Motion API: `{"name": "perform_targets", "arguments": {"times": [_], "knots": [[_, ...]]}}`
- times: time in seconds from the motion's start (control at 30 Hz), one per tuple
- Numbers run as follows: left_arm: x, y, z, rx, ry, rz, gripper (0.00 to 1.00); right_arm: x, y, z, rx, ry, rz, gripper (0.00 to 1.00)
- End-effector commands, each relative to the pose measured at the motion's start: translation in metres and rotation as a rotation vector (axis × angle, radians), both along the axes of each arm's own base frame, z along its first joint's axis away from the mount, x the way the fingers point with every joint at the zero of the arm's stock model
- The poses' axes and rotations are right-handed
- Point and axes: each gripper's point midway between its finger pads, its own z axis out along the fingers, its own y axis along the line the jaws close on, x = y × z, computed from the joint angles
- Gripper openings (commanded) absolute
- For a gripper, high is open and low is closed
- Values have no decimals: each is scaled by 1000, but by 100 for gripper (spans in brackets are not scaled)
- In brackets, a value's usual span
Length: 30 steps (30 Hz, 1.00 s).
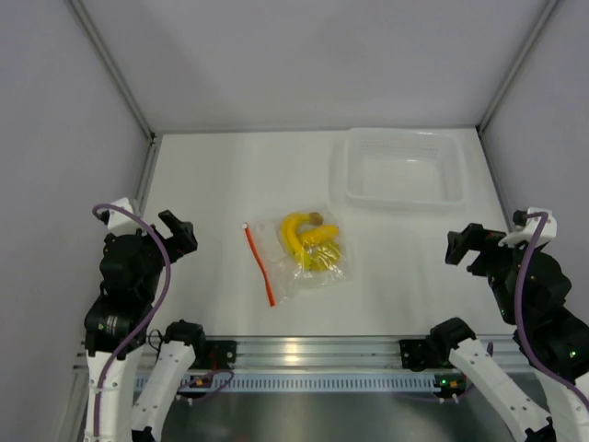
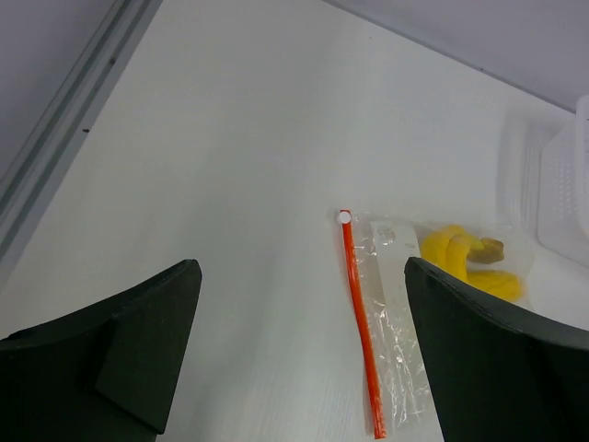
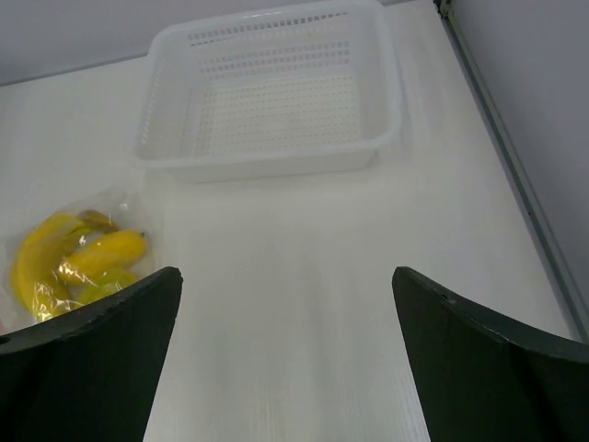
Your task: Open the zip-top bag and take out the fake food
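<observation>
Your zip-top bag [image 1: 299, 260] lies flat on the worktop [image 1: 221, 175], near its middle and between the two arms. The orange-red zipper strip [image 1: 259, 265] runs along the edge facing your left arm. I cannot confirm whether the strip is sealed. Both pieces are inside the bag: the banana bunch [image 1: 302, 232] and, touching it on the near side, the yellow-green ridged fruit [image 1: 324, 259].

Your left gripper [image 1: 179, 232] hangs above the worktop, left of the bag and clear of it, with its jaws spread wide and holding nothing. Your right gripper [image 1: 463, 244] hangs at the right side, jaws likewise wide apart and empty. The clear tray [image 1: 402, 199] sits at the far right, close to the bag.
</observation>
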Motion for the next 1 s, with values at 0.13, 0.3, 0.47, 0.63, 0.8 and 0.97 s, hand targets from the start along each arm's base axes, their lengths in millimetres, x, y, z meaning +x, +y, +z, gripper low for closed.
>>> {"name": "perform_targets", "arguments": {"times": [0.13, 0.3, 0.47, 0.63, 0.8, 0.97], "knots": [[9, -8, 7, -28, -46, -30, 98, 12, 5, 2, 36, -22, -13, 99], [14, -14, 3, -52, -32, -49, 98, 16, 10, -4, 33, 5, -1, 99], [24, -31, 1, -140, -36, -101, 98, 19, 18, -9, 38, 16, 38, 99], [47, -71, -19, -305, 35, -240, 98, 21, 31, -12, 53, 17, 102, 99], [79, -96, -35, -488, 17, -287, 98, 17, 39, -10, 73, -17, 162, 99], [107, -110, -86, -610, 61, -294, 98, 13, 41, -6, 82, -37, 183, 99]]}}
